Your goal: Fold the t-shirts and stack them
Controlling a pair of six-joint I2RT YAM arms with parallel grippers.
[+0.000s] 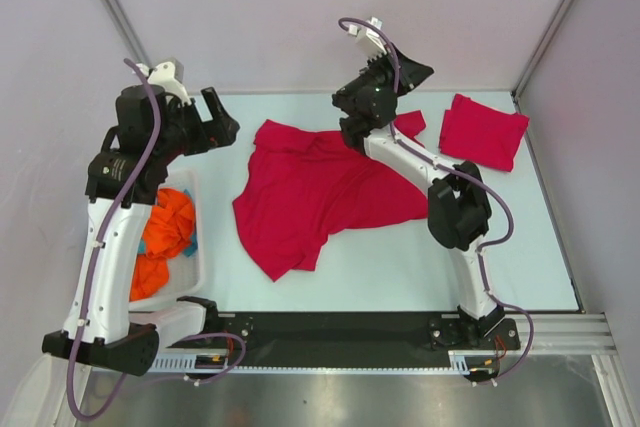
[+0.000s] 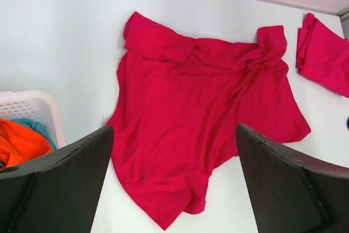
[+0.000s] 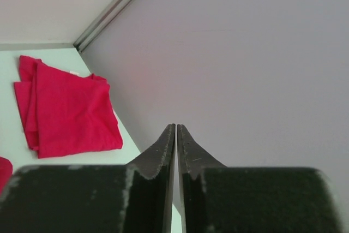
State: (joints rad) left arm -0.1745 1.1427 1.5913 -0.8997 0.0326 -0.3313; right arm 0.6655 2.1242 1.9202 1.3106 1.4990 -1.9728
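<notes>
One crimson t-shirt [image 1: 310, 197] lies spread and rumpled in the middle of the table, its top edge folded over [image 2: 202, 113]. A second t-shirt [image 1: 483, 132] lies folded at the back right [image 2: 327, 55] [image 3: 68, 110]. My left gripper [image 1: 222, 117] hangs open above the table to the left of the spread shirt, its fingers wide apart and nothing between them [image 2: 174, 129]. My right gripper [image 1: 415, 72] is raised over the back of the table between the two shirts. It points toward the wall, and its jaws are shut together with nothing in them [image 3: 176, 126].
A white basket [image 1: 195, 267] at the left edge holds orange cloth [image 1: 165, 227] and a bit of teal cloth. The same basket [image 2: 32, 105] shows in the left wrist view. Walls close in the back and right sides of the table.
</notes>
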